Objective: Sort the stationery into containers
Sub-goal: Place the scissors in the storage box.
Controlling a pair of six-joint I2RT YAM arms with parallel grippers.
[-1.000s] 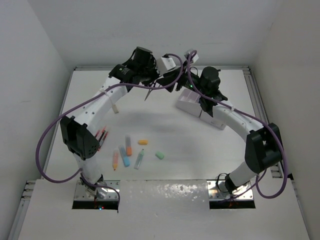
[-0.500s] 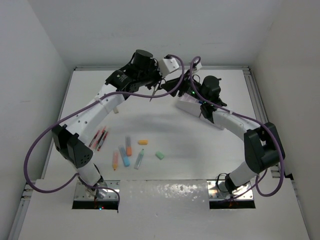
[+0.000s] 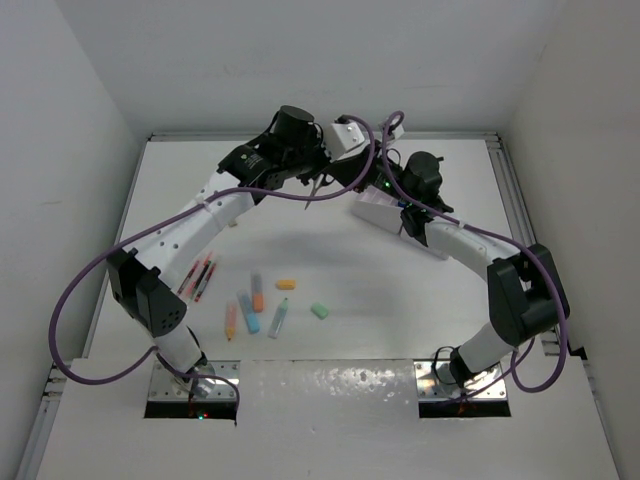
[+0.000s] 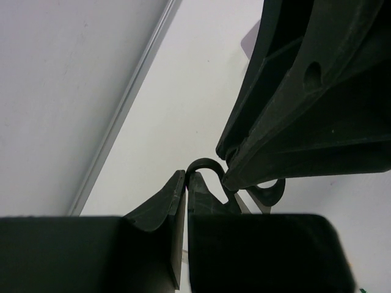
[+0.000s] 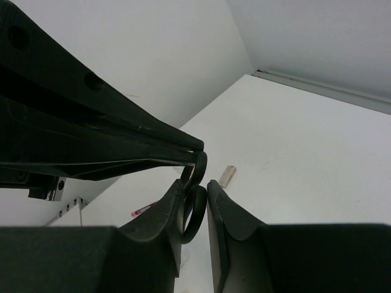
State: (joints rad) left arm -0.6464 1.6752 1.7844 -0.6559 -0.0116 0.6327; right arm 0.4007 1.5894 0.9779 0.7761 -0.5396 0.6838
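The black-handled scissors [image 3: 314, 187] hang in the air above the back of the table, blades pointing down and left. My left gripper [image 4: 186, 177] is shut on one handle loop [image 4: 205, 164]. My right gripper [image 5: 197, 183] meets it from the other side and pinches the second loop [image 5: 194, 215]. The white containers [image 3: 384, 211] sit just below and to the right of both grippers. Markers lie in the near middle: an orange one [image 3: 258, 291], a blue one [image 3: 247, 312] and a green one [image 3: 279, 317]. Pink pens [image 3: 200, 275] lie to their left.
An orange eraser [image 3: 286, 284] and a green eraser [image 3: 320, 311] lie near the markers. A pale eraser [image 5: 227, 176] rests on the table under the left arm. Purple cables loop around both arms. Walls close off the back and both sides.
Both grippers came together over the back of the table. The right jaws narrowed from wide open onto the scissors' handle. The left gripper stayed shut on the scissors.
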